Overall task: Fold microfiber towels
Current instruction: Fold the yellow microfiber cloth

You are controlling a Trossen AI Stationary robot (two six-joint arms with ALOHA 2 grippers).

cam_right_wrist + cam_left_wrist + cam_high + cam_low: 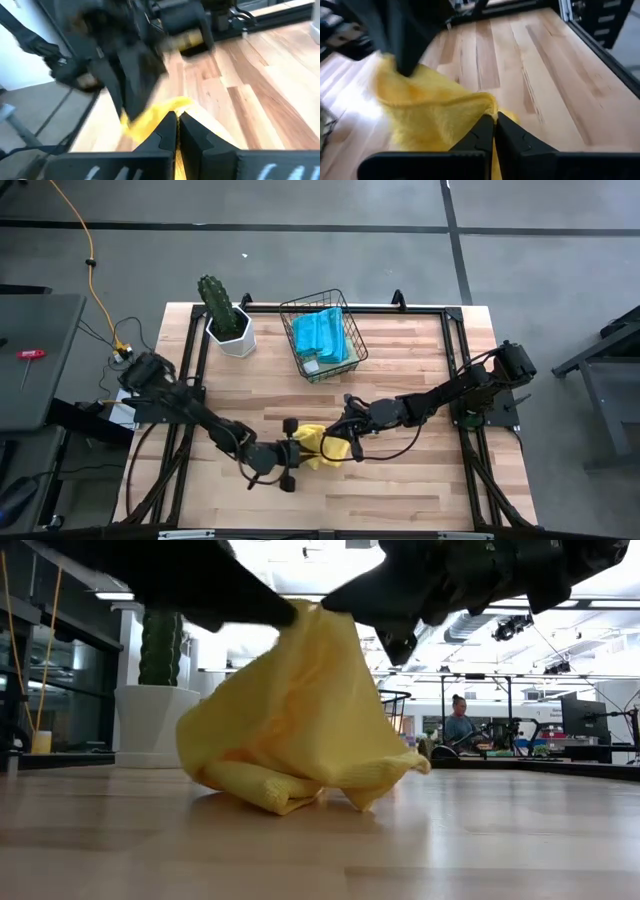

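A yellow microfiber towel [300,710] hangs as a peaked bunch near the middle of the table's front half [318,445]. Its lower folds rest on the wood. My left gripper [300,443] reaches in from the table's left and is shut on the towel's top. My right gripper [343,436] comes from the right and is shut on the same top, close beside it. Teal-blue towels [322,335] lie in a black wire basket [350,360] toward the far edge. My left gripper pinches a raised fold at the towel's top [487,102] between its two fingers, slanting down from the table's left. The towel hangs slack below, its bunched lower part [265,788] on the table. My right gripper pinches the towel's top [335,615] between its two fingers, slanting down from the table's right; yellow cloth shows at its fingertips [162,112]. One layer or several, I cannot tell. The cloth drapes below it down to the table.
A cactus in a white pot [228,320] stands at the far left, next to the basket. Bare wood [420,480] lies to the right of and in front of the towel. A black frame rail [455,370] runs along the table's sides. A person [460,725] sits in the room beyond.
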